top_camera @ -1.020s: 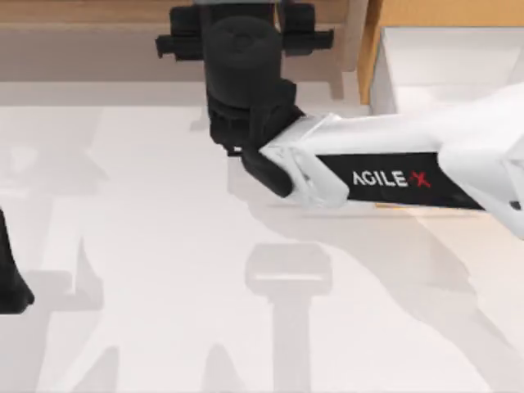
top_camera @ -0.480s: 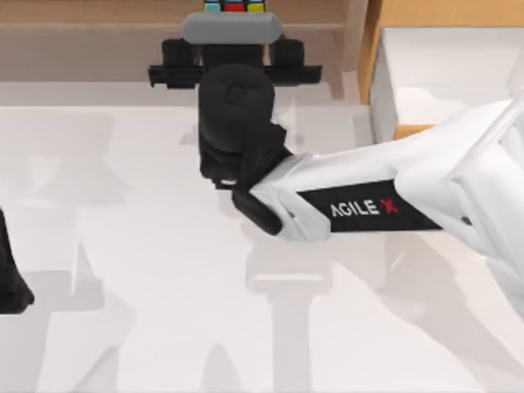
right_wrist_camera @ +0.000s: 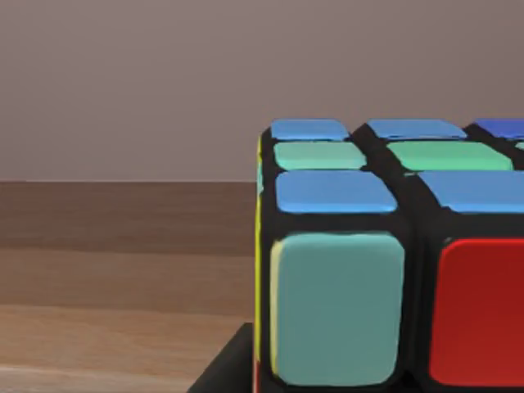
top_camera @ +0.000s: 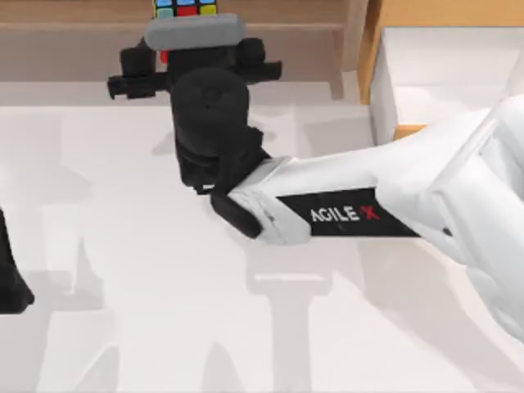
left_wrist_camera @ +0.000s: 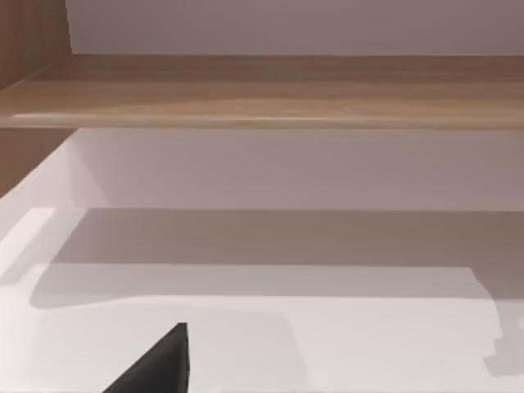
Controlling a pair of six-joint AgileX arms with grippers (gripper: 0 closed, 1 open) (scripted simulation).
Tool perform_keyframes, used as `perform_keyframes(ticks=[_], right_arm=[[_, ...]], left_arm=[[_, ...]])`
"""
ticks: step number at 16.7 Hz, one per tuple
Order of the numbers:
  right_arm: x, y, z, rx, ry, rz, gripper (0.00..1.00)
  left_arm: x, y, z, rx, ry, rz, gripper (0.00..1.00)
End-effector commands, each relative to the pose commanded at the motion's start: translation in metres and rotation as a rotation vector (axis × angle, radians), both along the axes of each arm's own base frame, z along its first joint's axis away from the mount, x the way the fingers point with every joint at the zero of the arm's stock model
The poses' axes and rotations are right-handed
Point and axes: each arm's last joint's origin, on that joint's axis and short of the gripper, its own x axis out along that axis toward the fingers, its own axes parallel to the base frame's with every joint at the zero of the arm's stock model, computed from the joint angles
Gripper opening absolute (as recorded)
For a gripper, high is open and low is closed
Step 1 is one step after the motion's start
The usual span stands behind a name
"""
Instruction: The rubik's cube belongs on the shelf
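Since the coming move turns on how the cube sits relative to the board, the relation that matters is this: the rubik's cube (top_camera: 186, 8) lies straight ahead of the right pincer (top_camera: 192, 61), on its far side, over the shelf (top_camera: 82, 16) that runs along the desk's far edge. The right arm reaches in from the desk's right side and slants across toward the far edge, left of the shelf's upright post (top_camera: 352, 45) and close by the orange-wood cabinet (top_camera: 426, 12) at the far right corner. Seen from the right wrist, the cube looms close, its stickered faces square to the camera, with one dark finger (right_wrist_camera: 223, 370) pressed against its lower side and the shelf's wooden board (right_wrist_camera: 123, 327) stretching beneath and behind it. I judge the right pincer to be clenched on the cube, holding it at or just above the board; whether the cube's underside already touches the wood I cannot tell. If so, what remains is a move farther forward over the shelf, a short descent and a release, with the pincer then backing off toward the desk's near edge along its own line of approach so as not to drag the cube. The left arm (top_camera: 10, 278) sits parked at the desk's left edge, much farther from the cube.
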Motion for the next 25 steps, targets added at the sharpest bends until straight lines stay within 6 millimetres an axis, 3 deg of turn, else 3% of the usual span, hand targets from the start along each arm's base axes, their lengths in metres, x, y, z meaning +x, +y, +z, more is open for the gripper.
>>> perform_keyframes(ticks=[4, 7, 12, 17, 25], right_arm=[[0.017, 0.017, 0.018, 0.090, -0.026, 0.104, 0.00], [0.048, 0.012, 0.030, 0.100, -0.049, 0.047, 0.00], [0.102, -0.024, 0.007, -0.036, -0.001, -0.179, 0.00], [0.104, -0.027, 0.004, -0.049, 0.006, -0.192, 0.00], [0.104, -0.027, 0.004, -0.049, 0.006, -0.192, 0.60]], left_arm=[[0.000, 0.000, 0.000, 0.000, 0.000, 0.000, 1.00], [0.000, 0.000, 0.000, 0.000, 0.000, 0.000, 1.00], [0.000, 0.000, 0.000, 0.000, 0.000, 0.000, 1.00], [0.000, 0.000, 0.000, 0.000, 0.000, 0.000, 1.00], [0.000, 0.000, 0.000, 0.000, 0.000, 0.000, 1.00]])
